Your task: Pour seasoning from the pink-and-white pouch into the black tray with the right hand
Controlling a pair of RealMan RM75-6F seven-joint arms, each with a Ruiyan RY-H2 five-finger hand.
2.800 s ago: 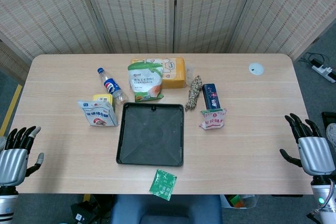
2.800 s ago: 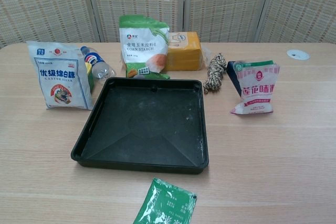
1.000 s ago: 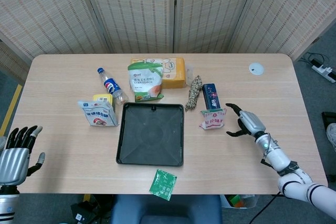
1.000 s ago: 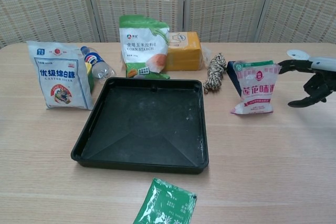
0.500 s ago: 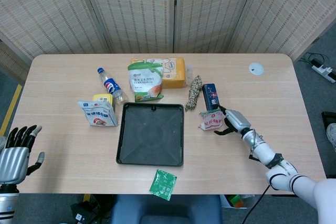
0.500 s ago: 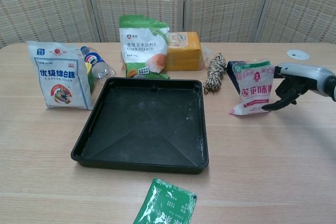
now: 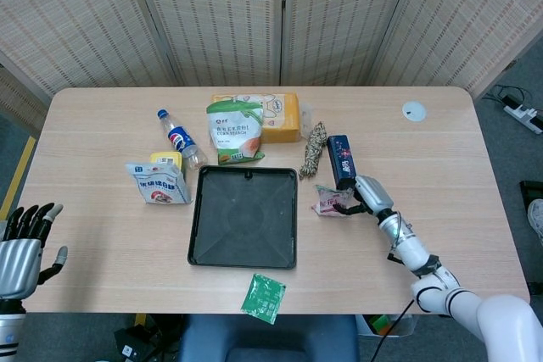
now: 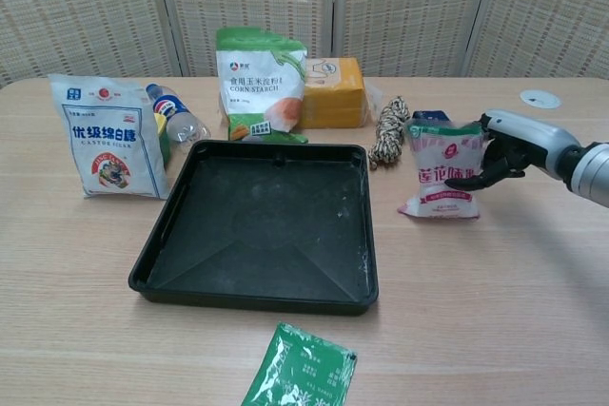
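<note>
— Where is the pink-and-white pouch (image 8: pixel 442 170) to be found?
— It is seen standing on the counter (image 8: pixel 495 292), just at 3 o'clock of the black tray (image 8: pixel 265 225) and apart from its rim. In the chest view it is leaned a little away from the tray. In the head view the pouch (image 7: pixel 332 201) is placed just at 6 o'clock of a dark blue box (image 7: pixel 340 159).

— How is the right hand (image 8: pixel 502 152) set?
— It is laid against the pouch's 3 o'clock side, with the dark thumb laid onto the front face and the fingers hidden behind. A hold appears to be taken on the pouch. From the head view the right hand (image 7: pixel 365 195) is shown touching the pouch's edge.

— And the left hand (image 7: pixel 23 243)?
— It is kept at the counter's 8 o'clock corner, fingers spread apart, nothing held.

— What is arranged around the tray?
— At 12 o'clock a corn starch bag (image 8: pixel 260 84) is stood, with an orange block (image 8: pixel 335 92) behind it. A coil of rope (image 8: pixel 388 130) is laid between that block and the pouch. At 9 o'clock a white sugar bag (image 8: pixel 111 138) is stood, a plastic bottle (image 8: pixel 177 116) lying behind it. At 6 o'clock a green sachet (image 8: pixel 302 370) is laid flat. A small white disc (image 7: pixel 414 110) is seen at the counter's 2 o'clock corner.
</note>
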